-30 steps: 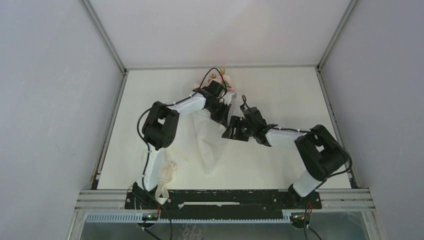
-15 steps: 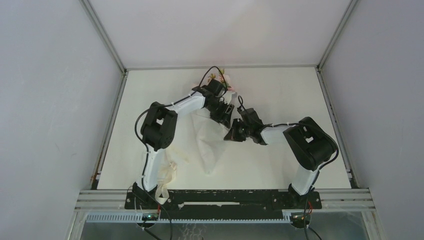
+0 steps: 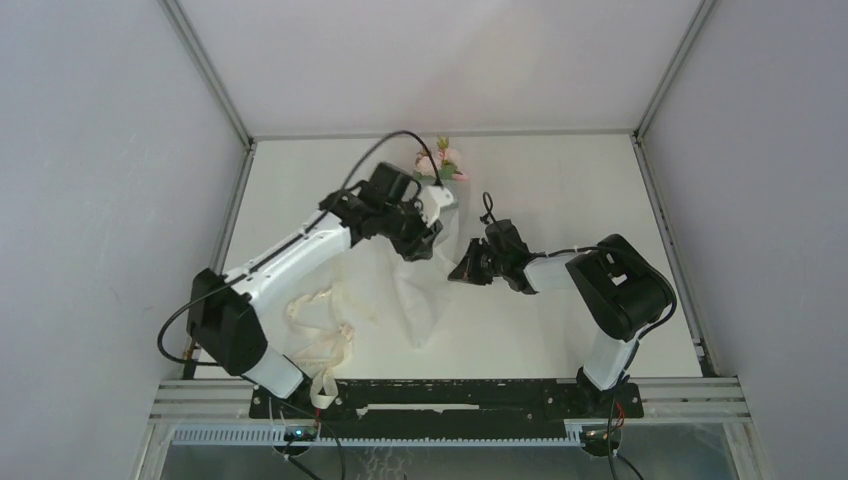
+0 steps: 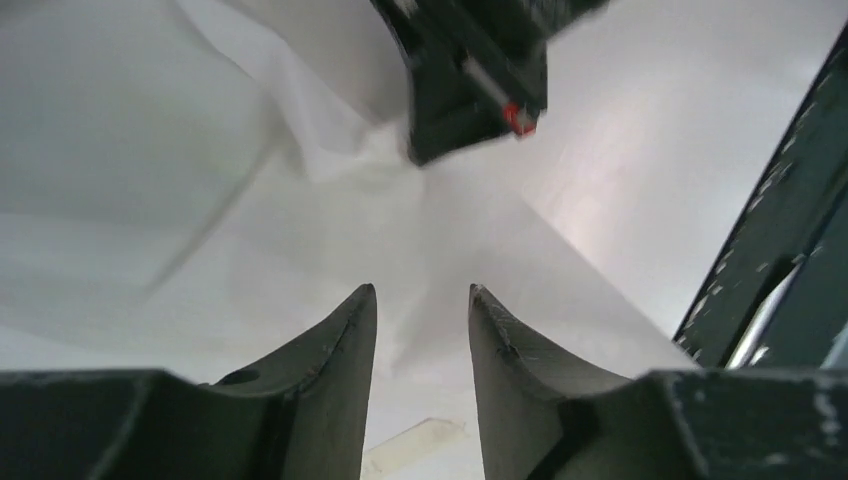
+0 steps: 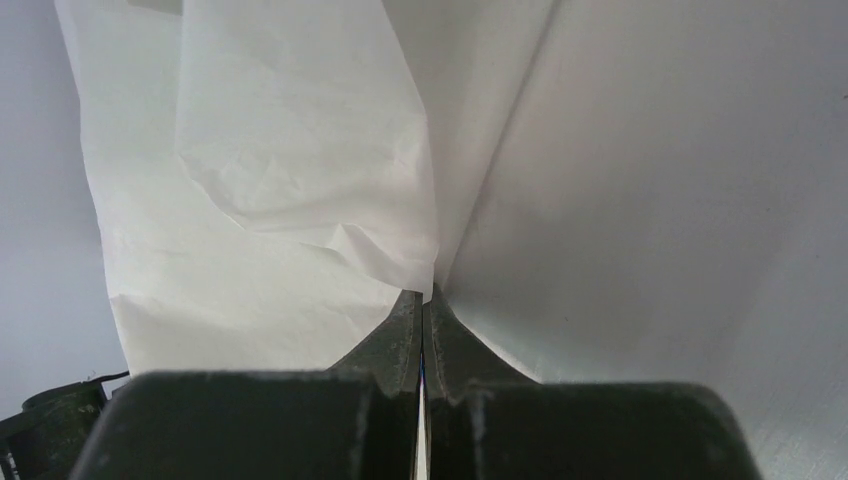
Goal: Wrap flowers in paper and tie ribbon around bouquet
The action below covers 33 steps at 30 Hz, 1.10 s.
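Top external view: bouquet (image 3: 415, 295) lies on the tabletop (image 3: 560, 190), long axis far-to-near, flowers (image 3: 443, 162) toward the far wall, tapered tip toward the arm bases. Right gripper (image 5: 424, 297) clamped on a paper (image 5: 280, 150) fold; left gripper (image 4: 420, 292) apart, empty, over the paper. Advised: hold that fold taut before fetching the ribbon (image 3: 322, 335).

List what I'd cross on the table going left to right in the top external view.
ribbon → paper → right gripper, shut on the paper's edge. The left gripper is open and sits over the paper, so it is left out of the order.
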Motion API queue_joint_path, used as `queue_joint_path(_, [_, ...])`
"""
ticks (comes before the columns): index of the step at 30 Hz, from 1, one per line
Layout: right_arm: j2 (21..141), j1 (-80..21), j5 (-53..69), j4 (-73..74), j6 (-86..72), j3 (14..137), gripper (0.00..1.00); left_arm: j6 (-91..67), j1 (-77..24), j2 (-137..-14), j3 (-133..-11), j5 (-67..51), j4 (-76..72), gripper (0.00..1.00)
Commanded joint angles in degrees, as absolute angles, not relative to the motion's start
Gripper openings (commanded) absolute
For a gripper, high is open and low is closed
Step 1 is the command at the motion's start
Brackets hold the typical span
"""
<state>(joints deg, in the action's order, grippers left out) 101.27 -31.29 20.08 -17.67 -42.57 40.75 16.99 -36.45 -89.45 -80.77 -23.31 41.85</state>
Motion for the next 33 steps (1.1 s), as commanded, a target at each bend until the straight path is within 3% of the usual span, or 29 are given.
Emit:
queue_joint_path(1, [101.4,-31.4,19.6,-20.8,-44.4,40.2,0.0,24.6,-42.1,-92.9,-69.4,-11.0,36.4,0.44])
queue_joint_path(11, [100.1,-31.8,16.3,-18.8,-44.2,40.2,0.0,32.2,-53.1,-90.1,-54.2,-4.1,30.3,0.52])
queue_joint_path(23, [99.9,-31.7,14.4,-17.7,-43.8,40.1,0.0,35.8,-63.9,-86.0,-50.9,-9.8,41.9,0.78])
queue_joint_path(29, [99.8,-31.7,14.5,-17.6,-43.6,40.2,0.0,35.7,-67.0,-82.9,-57.3,-14.3,54.7,0.78])
queue_joint_path(33, [99.8,-31.9,14.5,-17.7,-43.7,40.2,0.0,35.8,-59.8,-79.0,-66.3,-22.7,60.0,0.71])
